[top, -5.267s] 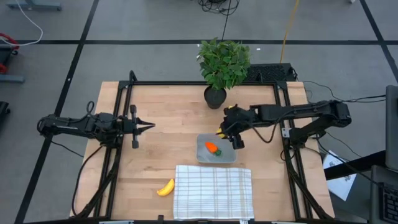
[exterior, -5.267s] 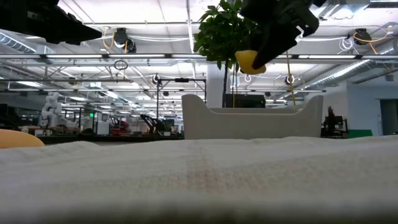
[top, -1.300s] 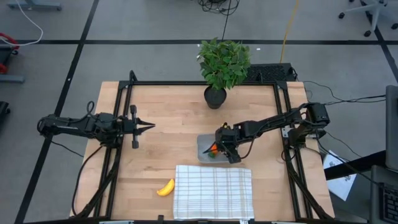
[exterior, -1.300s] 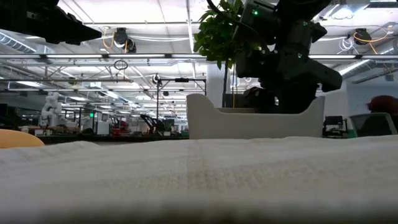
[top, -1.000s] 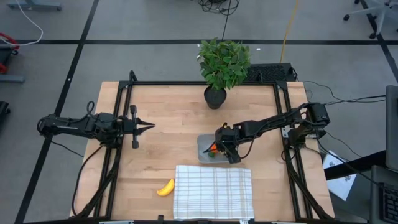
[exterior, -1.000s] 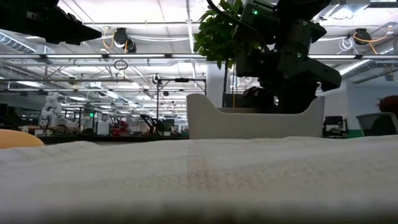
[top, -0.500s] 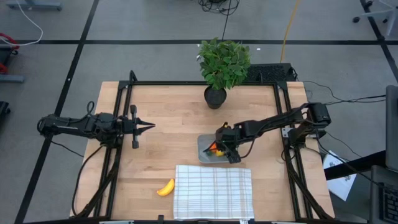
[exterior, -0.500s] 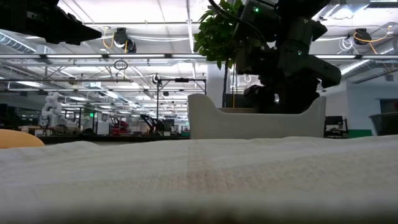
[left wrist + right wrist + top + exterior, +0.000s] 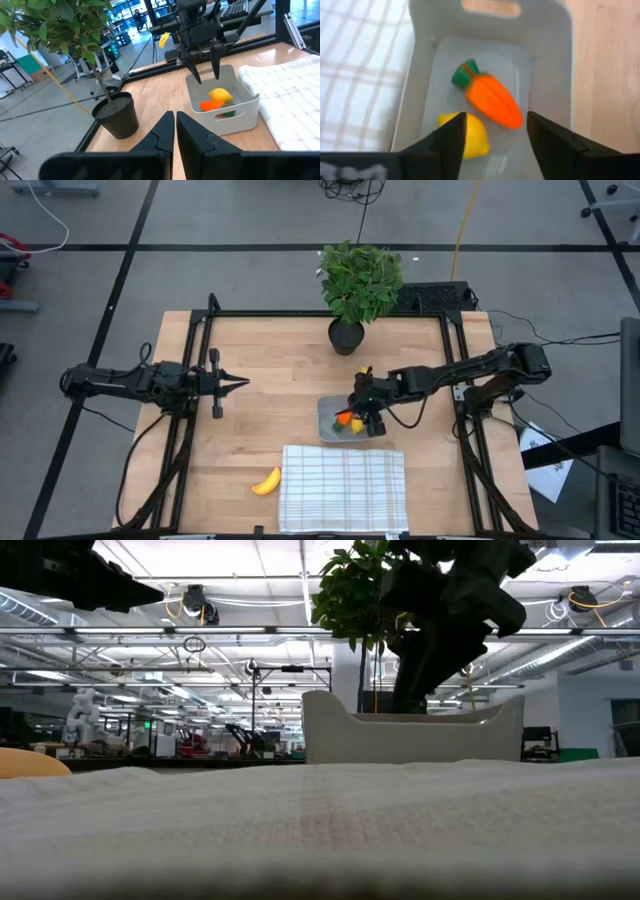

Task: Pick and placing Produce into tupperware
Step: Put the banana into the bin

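The grey tupperware [image 9: 328, 428] stands on the wooden table just beyond the checked cloth. Inside it lie the orange carrot [image 9: 492, 101] with its green top and the round yellow fruit [image 9: 467, 135], side by side. My right gripper [image 9: 206, 77] hovers open just above the tupperware, fingers pointing down and clear of both pieces. The yellow banana [image 9: 266, 482] lies on the table left of the cloth. My left gripper [image 9: 240, 383] waits shut over the table's left half, far from all of them.
A leafy plant in a black pot [image 9: 346, 335] stands beyond the tupperware near the far edge. The white checked cloth [image 9: 343, 488] covers the near middle of the table. Black frame rails [image 9: 200, 350] run along the table's sides and far edge.
My right gripper has risen out of the tupperware and drawn back a little toward the far right. The round yellow fruit, hidden under the gripper before, now lies free in the tupperware beside the carrot.
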Controlling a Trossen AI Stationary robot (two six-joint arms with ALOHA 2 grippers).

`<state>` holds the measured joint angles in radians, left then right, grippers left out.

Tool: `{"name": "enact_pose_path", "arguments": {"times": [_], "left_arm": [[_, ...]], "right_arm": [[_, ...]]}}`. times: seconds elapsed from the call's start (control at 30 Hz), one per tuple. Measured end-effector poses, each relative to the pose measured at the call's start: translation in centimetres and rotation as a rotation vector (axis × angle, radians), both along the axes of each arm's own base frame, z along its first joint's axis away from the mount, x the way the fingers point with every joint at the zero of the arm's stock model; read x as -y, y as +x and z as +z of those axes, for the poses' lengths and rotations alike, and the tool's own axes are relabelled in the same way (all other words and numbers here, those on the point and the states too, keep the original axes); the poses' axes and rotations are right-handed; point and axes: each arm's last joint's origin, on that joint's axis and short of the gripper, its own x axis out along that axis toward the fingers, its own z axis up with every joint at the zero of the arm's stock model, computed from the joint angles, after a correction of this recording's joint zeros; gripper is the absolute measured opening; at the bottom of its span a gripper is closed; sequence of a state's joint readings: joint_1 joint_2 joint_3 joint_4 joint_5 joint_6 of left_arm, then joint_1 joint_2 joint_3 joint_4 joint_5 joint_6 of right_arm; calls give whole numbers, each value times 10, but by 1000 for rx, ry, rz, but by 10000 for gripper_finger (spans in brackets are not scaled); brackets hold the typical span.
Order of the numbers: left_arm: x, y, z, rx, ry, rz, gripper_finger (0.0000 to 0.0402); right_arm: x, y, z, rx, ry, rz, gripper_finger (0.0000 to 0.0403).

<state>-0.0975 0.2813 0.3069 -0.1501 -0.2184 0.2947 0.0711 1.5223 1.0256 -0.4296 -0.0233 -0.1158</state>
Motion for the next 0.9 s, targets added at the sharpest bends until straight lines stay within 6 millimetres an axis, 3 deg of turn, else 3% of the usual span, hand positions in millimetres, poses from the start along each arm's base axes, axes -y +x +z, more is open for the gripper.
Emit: {"name": "enact_pose_path", "arguments": {"times": [0.37, 0.6, 0.9], "left_arm": [[0, 0, 0, 0, 0, 1, 24], [0, 0, 0, -1, 0, 1, 24], [0, 0, 0, -5, 1, 2, 24]], "right_arm": [[0, 2, 1, 23, -14, 35, 9], [-1, 4, 2, 52, -12, 32, 3], [4, -9, 33, 172, -3, 14, 1]]}}
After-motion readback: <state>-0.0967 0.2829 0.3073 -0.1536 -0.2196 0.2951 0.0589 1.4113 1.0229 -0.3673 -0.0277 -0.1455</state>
